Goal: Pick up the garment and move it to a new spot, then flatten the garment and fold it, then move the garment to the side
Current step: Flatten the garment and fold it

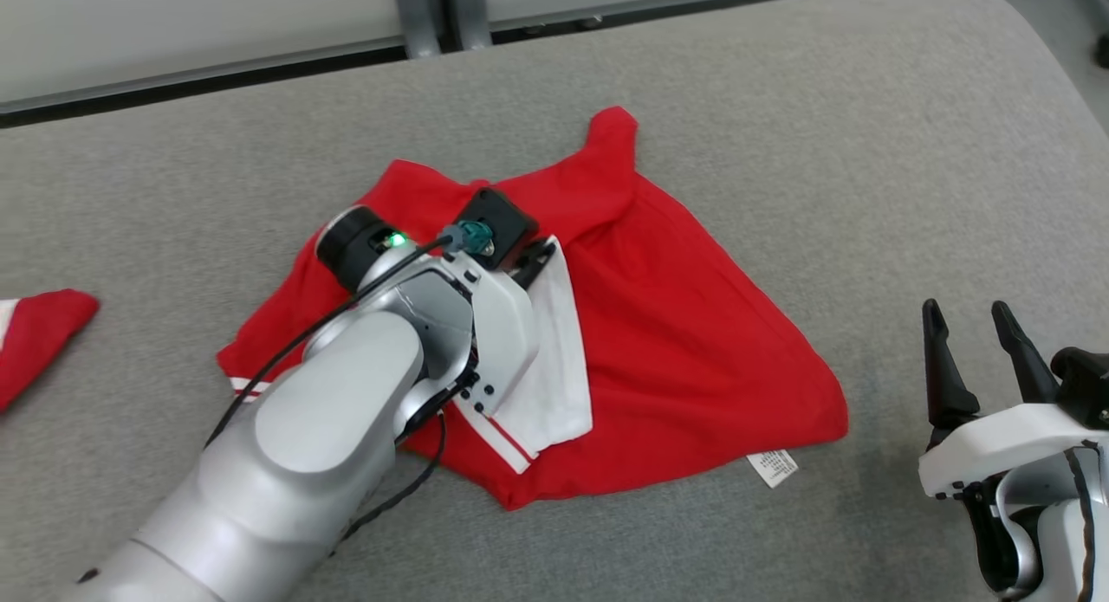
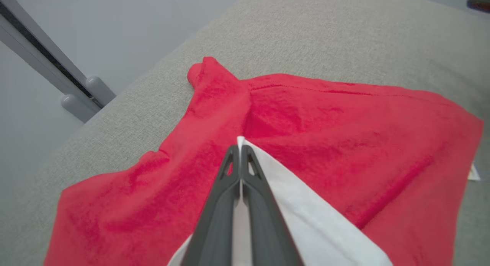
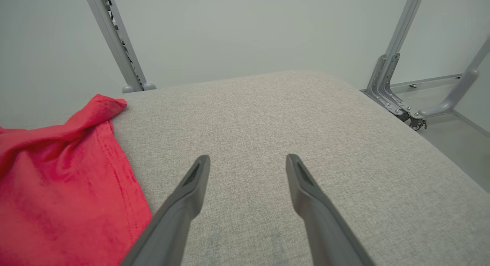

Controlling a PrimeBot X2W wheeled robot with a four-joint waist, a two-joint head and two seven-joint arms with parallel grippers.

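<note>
The left end effector (image 2: 240,153) is pinched on the white panel (image 2: 306,224) of the red garment (image 1: 693,325), crumpled on the grey surface (image 1: 823,100), likely to lift it; the right end effector (image 3: 248,162) hangs spread beside it.

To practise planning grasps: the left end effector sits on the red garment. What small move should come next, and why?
Probably lift the left end effector slightly: its jaws are shut on the white panel of the crumpled garment, which lies on the grey surface. The right end effector stands open, apart.
</note>
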